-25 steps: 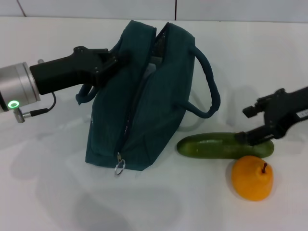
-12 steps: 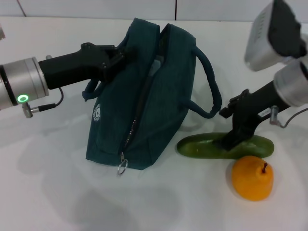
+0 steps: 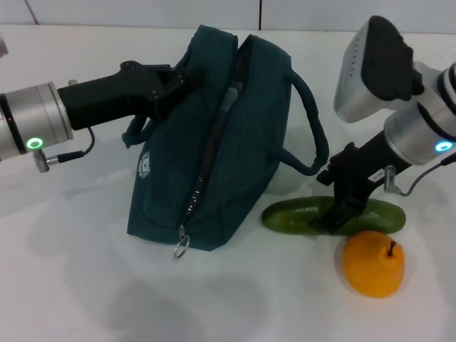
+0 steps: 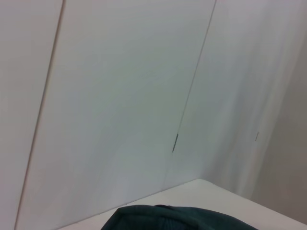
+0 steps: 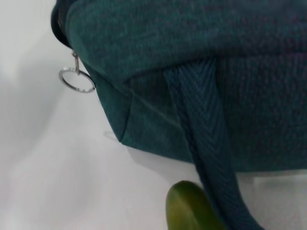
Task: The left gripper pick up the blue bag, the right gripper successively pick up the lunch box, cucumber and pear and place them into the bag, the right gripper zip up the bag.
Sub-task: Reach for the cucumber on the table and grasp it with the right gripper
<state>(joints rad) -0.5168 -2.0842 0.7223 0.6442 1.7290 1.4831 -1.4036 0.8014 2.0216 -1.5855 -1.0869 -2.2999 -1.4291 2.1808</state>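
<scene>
While left gripper (image 3: 174, 84) gripped blue bag (image 3: 214, 142) | right gripper (image 3: 340, 214) straddled cucumber (image 3: 288, 217), closure unclear | pear (image 3: 373, 263), zipping pending

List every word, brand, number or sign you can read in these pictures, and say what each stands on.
No text can be read here.
Round white logo on the blue bag: too small to read.
Small white label on the right gripper: too small to read.

Black grippers, silver wrists, green light
</scene>
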